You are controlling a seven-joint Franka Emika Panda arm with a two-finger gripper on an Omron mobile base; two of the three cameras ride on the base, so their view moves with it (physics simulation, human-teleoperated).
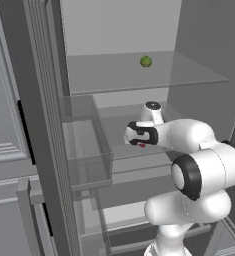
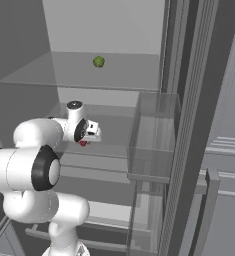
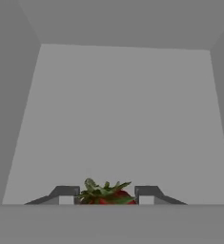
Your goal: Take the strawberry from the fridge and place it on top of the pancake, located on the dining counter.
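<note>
Gripper (image 3: 106, 196) closing on strawberry (image 3: 105, 194) inside fridge (image 1: 119, 30), fingers flanking it; lifting out and carrying to pancake remaining.

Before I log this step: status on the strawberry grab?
Jaws closed on strawberry, either side. Strawberry on middle fridge shelf. Green fruit one shelf up, clear.

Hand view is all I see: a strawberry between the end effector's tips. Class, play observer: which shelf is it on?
Observer: The strawberry lies on the middle glass shelf of the fridge.
Operator: Anything above it?
Observer: A small green fruit sits on the next shelf up, toward the back.
Operator: Where are the doors?
Observer: Both are swung open, and their clear bins flank the opening on each side.
</note>
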